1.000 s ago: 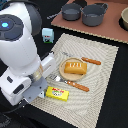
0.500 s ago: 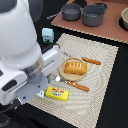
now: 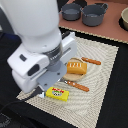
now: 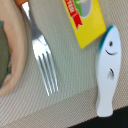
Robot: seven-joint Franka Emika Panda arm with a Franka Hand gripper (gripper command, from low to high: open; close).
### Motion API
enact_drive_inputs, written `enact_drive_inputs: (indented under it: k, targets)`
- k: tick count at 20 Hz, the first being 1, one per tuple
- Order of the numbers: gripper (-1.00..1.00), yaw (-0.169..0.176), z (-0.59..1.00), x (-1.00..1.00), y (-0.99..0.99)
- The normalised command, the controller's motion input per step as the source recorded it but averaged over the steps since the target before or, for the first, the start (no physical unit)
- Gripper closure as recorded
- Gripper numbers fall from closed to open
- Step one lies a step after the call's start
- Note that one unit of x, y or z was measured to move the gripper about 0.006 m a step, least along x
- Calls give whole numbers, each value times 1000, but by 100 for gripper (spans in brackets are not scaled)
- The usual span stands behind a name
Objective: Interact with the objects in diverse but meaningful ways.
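Note:
An orange bread loaf (image 3: pixel 76 67) with pale slashes lies on a tan round plate (image 3: pixel 70 77) on the woven mat. Near the mat's front edge is a yellow red-marked packet (image 3: pixel 57 93). In the wrist view, the packet (image 4: pixel 85 20) lies beside a white oblong fish toy (image 4: pixel 109 70) with a blue head and a silver fork (image 4: pixel 42 65). The plate's rim (image 4: pixel 12 50) also shows there. My arm's white body (image 3: pixel 40 50) hangs over the mat at the exterior view's left and hides the fish. My gripper's fingers show in neither view.
Two orange-handled utensils (image 3: pixel 91 61) (image 3: pixel 77 86) lie on the beige mat (image 3: pixel 100 85) beside the plate. Two grey pots (image 3: pixel 71 11) (image 3: pixel 94 14) and a tan bowl (image 3: pixel 125 19) stand on the counter behind. Black tabletop surrounds the mat.
My arm has swung toward the exterior view's right and higher, covering more of the mat's left part. The loaf, packet and utensils have not moved.

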Motion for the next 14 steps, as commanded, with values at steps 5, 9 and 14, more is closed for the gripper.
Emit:
enact_drive_inputs:
  k: [5,9,14]
  targets:
    - [-100,109,-57,550,-231]
    - [-100,-1,81,518,-351]
    - [-100,0,-5,438,-260]
